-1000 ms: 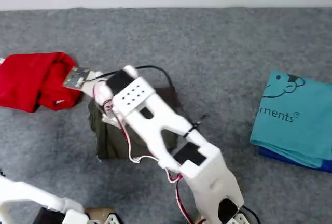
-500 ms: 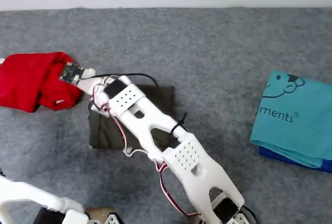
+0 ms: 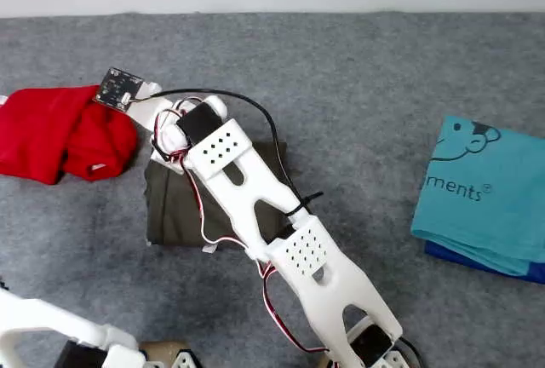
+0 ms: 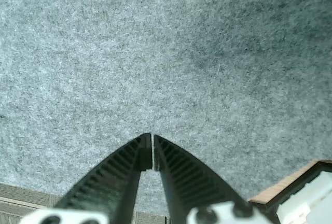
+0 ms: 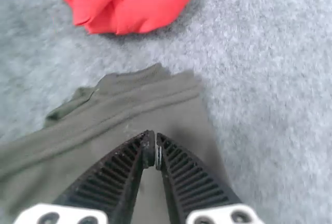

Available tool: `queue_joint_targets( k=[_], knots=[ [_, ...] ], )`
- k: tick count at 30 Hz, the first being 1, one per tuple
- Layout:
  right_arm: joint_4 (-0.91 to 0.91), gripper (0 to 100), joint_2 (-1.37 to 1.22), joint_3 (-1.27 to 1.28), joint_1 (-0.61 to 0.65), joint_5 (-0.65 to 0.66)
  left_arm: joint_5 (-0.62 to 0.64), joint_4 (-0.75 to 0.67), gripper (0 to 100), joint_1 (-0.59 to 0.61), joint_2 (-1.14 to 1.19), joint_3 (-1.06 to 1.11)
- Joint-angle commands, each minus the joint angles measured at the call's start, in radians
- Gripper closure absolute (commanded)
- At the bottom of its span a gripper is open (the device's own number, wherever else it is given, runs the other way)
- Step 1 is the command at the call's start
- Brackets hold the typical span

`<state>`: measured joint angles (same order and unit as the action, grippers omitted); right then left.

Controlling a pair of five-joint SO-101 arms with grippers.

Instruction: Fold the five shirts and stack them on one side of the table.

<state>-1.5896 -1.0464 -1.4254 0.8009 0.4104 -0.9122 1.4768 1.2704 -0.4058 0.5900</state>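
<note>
Olive-green folded cotton shirt (image 3: 174, 206): lies flat as a rough rectangle on the grey felt table surface (image 3: 358, 78), left of centre, partly under the white plastic right arm (image 3: 255, 202), which crosses it diagonally from the near edge.

Crumpled red fabric shirt (image 3: 55, 134): unfolded, bunched at the far left, just beside the olive-green shirt's upper corner; contact cannot be determined.

Folded teal printed shirt (image 3: 481, 189): at the right edge, resting on top of a dark blue folded shirt (image 3: 477, 259), of which a strip shows along the near side.

Right gripper (image 5: 151, 154): toothed jaws pressed together, tips meeting over the olive-green shirt near its collar end; nothing visible between them.

Left gripper (image 4: 153, 154): jaws likewise brought together, holding nothing, above bare felt. White left arm (image 3: 51, 321) sits at the near left corner, well apart from all shirts.
</note>
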Motion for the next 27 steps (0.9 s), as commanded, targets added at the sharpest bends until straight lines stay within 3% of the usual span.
queue_joint_targets(
  k=[1,12,21,27],
  knots=[
    [-0.159,98.8,0.022,-0.132,0.028,0.0,-0.006,-0.014,98,0.0,-0.032,-0.01],
    [-0.193,98.8,-0.031,0.002,0.202,-0.084,-0.006,-0.014,98,0.003,-0.032,-0.012],
    [-0.027,98.8,-0.12,0.014,0.246,-0.078,-0.006,-0.009,98,0.006,-0.032,-0.01],
    [-0.2,98.9,-0.041,-0.144,0.242,-0.084,-0.006,-0.012,98,0.008,-0.032,-0.012]
  ],
)
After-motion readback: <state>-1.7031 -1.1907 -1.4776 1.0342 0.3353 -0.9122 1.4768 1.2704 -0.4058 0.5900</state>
